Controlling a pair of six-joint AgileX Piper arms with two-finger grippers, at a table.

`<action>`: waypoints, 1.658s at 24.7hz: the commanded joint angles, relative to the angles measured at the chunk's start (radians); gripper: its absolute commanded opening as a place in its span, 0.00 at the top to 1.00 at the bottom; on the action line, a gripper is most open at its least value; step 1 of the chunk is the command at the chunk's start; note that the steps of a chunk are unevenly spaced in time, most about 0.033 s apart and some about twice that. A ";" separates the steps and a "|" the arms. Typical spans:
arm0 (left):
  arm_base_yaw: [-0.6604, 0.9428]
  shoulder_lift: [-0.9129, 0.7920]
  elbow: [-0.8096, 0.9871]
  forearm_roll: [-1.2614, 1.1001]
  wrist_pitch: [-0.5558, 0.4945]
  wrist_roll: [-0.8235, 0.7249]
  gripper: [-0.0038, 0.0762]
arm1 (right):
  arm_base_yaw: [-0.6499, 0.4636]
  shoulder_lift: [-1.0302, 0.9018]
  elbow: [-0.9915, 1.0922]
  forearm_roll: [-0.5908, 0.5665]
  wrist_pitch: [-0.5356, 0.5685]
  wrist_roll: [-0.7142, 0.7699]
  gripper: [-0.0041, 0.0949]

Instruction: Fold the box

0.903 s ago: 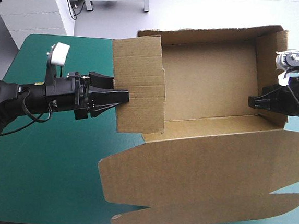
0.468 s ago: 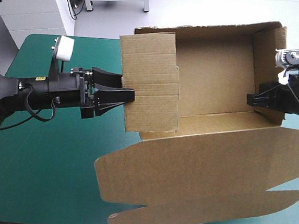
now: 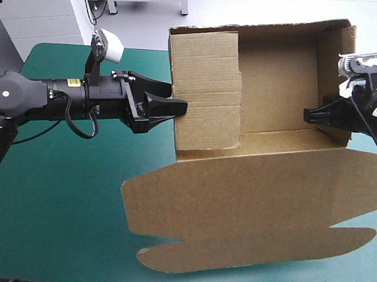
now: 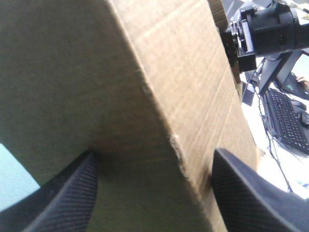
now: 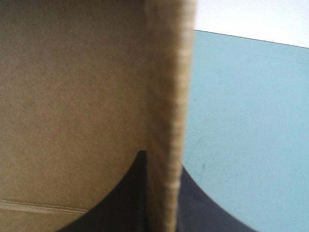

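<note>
The brown box [image 3: 275, 89] stands at the far right of the table as an open tray. Its lid [image 3: 248, 212] lies flat toward the front. My left gripper [image 3: 176, 107] is at the outer face of the raised left wall [image 3: 205, 99]. In the left wrist view its fingers [image 4: 72, 193] stand wide apart, open, with that wall [image 4: 106, 82] filling the space between and ahead. My right gripper [image 3: 307, 115] is at the right wall [image 3: 333, 68]. In the right wrist view the gripper [image 5: 161, 203] is shut on the wall's edge [image 5: 164, 111].
Bare teal-green cover [image 3: 57, 202] stretches across the left and front left of the table. The lid's scalloped edge [image 3: 184, 263] reaches close to the table's front edge. The box's back wall [image 3: 264, 30] stands over the far edge.
My left arm has moved right and pushed the left wall along with it, so the tray is narrower. The right gripper has shifted a little left, still holding the right wall.
</note>
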 commanded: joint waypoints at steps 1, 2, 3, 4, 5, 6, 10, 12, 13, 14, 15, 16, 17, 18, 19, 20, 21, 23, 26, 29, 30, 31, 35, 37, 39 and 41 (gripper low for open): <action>-0.010 -0.003 -0.075 0.015 -0.048 -0.061 0.35 | 0.043 0.008 -0.028 -0.015 -0.097 0.062 0.96; -0.010 0.001 -0.089 0.047 -0.048 -0.079 0.35 | 0.050 0.019 -0.028 -0.022 -0.105 0.071 0.96; -0.010 0.006 -0.099 0.074 -0.048 -0.100 0.35 | 0.052 0.028 -0.028 -0.022 -0.113 0.073 0.96; -0.010 0.010 -0.108 0.098 -0.048 -0.115 0.35 | 0.055 0.039 -0.028 -0.022 -0.117 0.077 0.96; -0.010 0.020 -0.117 0.131 -0.052 -0.139 0.35 | 0.055 0.054 -0.028 -0.018 -0.124 0.082 0.96; -0.010 0.025 -0.122 0.151 -0.057 -0.156 0.35 | 0.055 0.063 -0.028 -0.018 -0.128 0.084 0.96; -0.010 0.052 -0.139 0.235 -0.093 -0.220 0.35 | 0.055 0.100 -0.028 0.001 -0.140 0.086 0.96; -0.010 0.064 -0.142 0.274 -0.098 -0.250 0.35 | 0.057 0.111 -0.028 0.001 -0.148 0.091 0.96; -0.010 0.071 -0.144 0.292 -0.098 -0.274 0.35 | 0.056 0.114 -0.028 0.001 -0.156 0.095 0.96; -0.010 0.080 -0.148 0.308 -0.098 -0.286 0.35 | 0.056 0.119 -0.028 0.006 -0.161 0.098 0.96; -0.010 0.084 -0.150 0.317 -0.096 -0.293 0.35 | 0.057 0.119 -0.028 0.010 -0.168 0.097 0.96; -0.010 0.089 -0.150 0.324 -0.101 -0.299 0.35 | 0.064 0.123 -0.028 0.008 -0.176 0.097 0.96; -0.010 0.094 -0.150 0.323 -0.100 -0.301 0.35 | 0.071 0.123 -0.028 0.002 -0.183 0.103 0.96; -0.010 0.101 -0.159 0.323 -0.103 -0.310 0.35 | 0.086 0.128 -0.028 -0.025 -0.193 0.125 0.96; -0.011 0.104 -0.164 0.326 -0.103 -0.315 0.35 | 0.096 0.132 -0.028 -0.030 -0.196 0.125 0.96; -0.024 0.107 -0.179 0.365 -0.105 -0.332 0.35 | 0.112 0.137 -0.028 -0.037 -0.196 0.132 0.96; -0.034 0.113 -0.190 0.421 -0.105 -0.361 0.35 | 0.121 0.143 -0.028 -0.047 -0.199 0.144 0.96; -0.088 0.121 -0.221 0.634 -0.103 -0.481 0.35 | 0.145 0.155 -0.028 -0.066 -0.202 0.171 0.96; -0.173 0.134 -0.232 0.914 -0.088 -0.650 0.35 | 0.164 0.165 -0.028 -0.070 -0.211 0.179 0.96; -0.214 0.167 -0.244 1.071 -0.044 -0.832 0.35 | 0.164 0.173 -0.028 -0.085 -0.211 0.204 0.96; -0.222 0.177 -0.244 1.081 -0.050 -0.871 0.36 | 0.164 0.175 -0.028 -0.085 -0.211 0.206 0.96; -0.233 0.188 -0.246 1.081 -0.060 -0.896 0.36 | 0.164 0.183 -0.028 -0.085 -0.206 0.206 0.96; -0.246 0.217 -0.248 1.092 -0.083 -0.945 0.44 | 0.164 0.192 -0.028 -0.085 -0.182 0.206 0.96; -0.246 0.221 -0.248 1.090 -0.102 -0.948 0.52 | 0.164 0.194 -0.028 -0.085 -0.174 0.206 0.96; -0.246 0.225 -0.248 1.090 -0.117 -0.943 0.62 | 0.164 0.196 -0.028 -0.080 -0.158 0.206 0.96; -0.246 0.225 -0.248 1.095 -0.123 -0.934 0.78 | 0.164 0.196 -0.028 -0.080 -0.132 0.194 0.96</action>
